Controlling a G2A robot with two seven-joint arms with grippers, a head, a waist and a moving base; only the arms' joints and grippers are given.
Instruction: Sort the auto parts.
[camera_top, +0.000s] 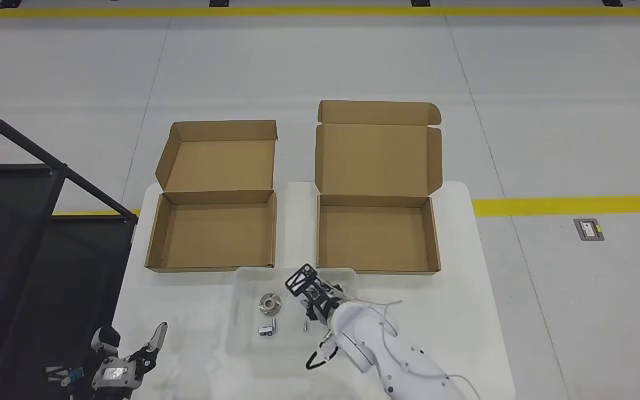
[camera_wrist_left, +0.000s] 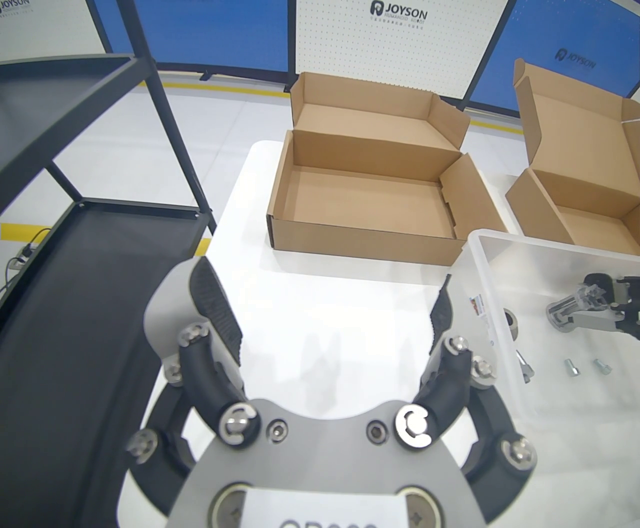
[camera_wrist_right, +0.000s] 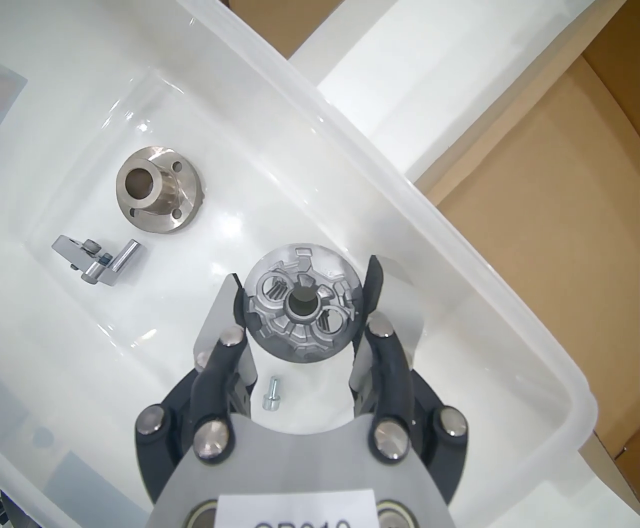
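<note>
Inside the clear plastic bin (camera_wrist_right: 450, 215), my right gripper (camera_wrist_right: 305, 300) is closing on a round cast metal gear carrier (camera_wrist_right: 302, 307). A steel flanged bushing (camera_wrist_right: 159, 187), a small bracket with a pin (camera_wrist_right: 97, 260) and a small bolt (camera_wrist_right: 272, 395) lie loose on the bin's floor. From above, the right gripper (camera_top: 308, 285) sits over the bin (camera_top: 245, 350) with the bushing (camera_top: 268, 300) and bracket (camera_top: 266, 328) beside it. My left gripper (camera_wrist_left: 325, 305) hangs open over the table's front left corner, holding nothing, and shows at the table's near edge (camera_top: 135, 365).
Two open cardboard boxes stand behind the bin, one at the left (camera_top: 212, 236) and one at the right (camera_top: 377, 238), both with lids up. A black metal rack (camera_top: 40, 260) stands off the table's left edge. Bare white table (camera_wrist_left: 320, 320) lies around the left gripper.
</note>
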